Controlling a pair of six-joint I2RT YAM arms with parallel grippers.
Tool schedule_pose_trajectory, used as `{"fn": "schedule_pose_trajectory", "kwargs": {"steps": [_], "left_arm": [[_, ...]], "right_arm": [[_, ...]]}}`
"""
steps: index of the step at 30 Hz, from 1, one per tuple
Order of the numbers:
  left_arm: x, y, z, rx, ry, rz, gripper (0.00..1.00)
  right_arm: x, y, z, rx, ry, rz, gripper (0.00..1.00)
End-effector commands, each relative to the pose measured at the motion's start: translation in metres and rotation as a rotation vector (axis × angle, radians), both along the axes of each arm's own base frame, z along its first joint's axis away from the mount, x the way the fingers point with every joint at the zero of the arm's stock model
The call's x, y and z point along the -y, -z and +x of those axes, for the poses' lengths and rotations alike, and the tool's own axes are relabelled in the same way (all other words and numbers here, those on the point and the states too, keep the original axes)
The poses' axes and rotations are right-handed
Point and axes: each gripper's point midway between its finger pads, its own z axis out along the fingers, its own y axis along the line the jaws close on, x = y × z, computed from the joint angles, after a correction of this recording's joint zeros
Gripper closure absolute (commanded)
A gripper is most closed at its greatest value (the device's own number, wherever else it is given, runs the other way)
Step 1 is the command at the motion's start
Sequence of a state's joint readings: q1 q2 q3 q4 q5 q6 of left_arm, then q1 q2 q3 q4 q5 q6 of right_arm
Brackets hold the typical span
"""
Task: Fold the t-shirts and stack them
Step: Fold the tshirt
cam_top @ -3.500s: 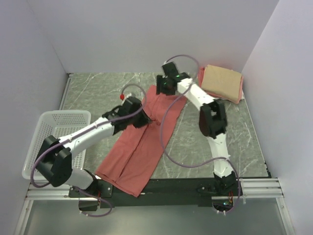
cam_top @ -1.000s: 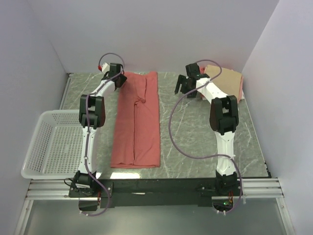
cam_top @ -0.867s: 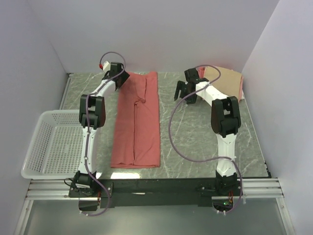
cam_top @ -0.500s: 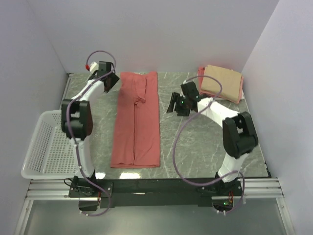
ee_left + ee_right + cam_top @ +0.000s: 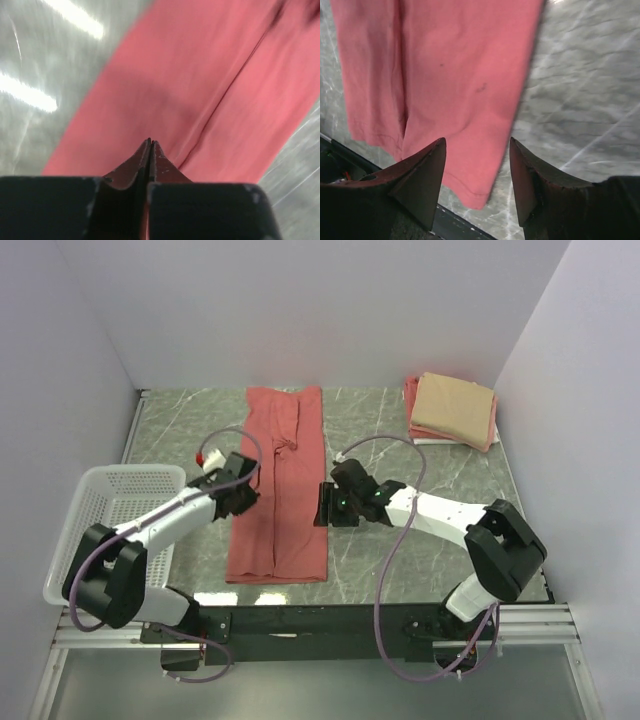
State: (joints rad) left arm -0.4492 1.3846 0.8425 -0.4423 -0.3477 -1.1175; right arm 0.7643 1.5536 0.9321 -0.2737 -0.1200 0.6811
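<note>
The left tool (image 5: 150,144) is clenched on nothing at the left edge of the salmon-red t-shirt (image 5: 285,470), a long strip on the desk (image 5: 420,560); shut, it could shove and wrinkle the cloth. The right tool (image 5: 477,142), released over the right edge, might pinch one layer only.
</note>
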Motion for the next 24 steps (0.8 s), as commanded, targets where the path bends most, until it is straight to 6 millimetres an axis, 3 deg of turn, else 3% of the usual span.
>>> {"fn": "schedule_pose_trajectory", "kwargs": {"steps": [1,7,14,19,24], "left_arm": [[0.017,0.009,-0.020,0.008,-0.017,-0.071,0.99],[0.053,0.040,-0.048,-0.060,0.059,-0.115,0.99],[0.095,0.063,-0.088,-0.130,0.096,-0.147,0.99],[0.111,0.072,-0.107,-0.165,0.117,-0.166,0.99],[0.120,0.063,-0.114,-0.161,0.169,-0.181,0.96]], "right_arm": [[-0.026,-0.019,0.011,0.100,0.030,0.016,0.40],[-0.036,0.017,0.006,0.070,0.023,-0.082,0.42],[-0.011,0.061,-0.006,0.008,0.005,-0.222,0.42],[0.017,0.074,-0.015,0.000,0.006,-0.331,0.42],[0.035,0.076,-0.031,-0.012,0.002,-0.340,0.42]]}}
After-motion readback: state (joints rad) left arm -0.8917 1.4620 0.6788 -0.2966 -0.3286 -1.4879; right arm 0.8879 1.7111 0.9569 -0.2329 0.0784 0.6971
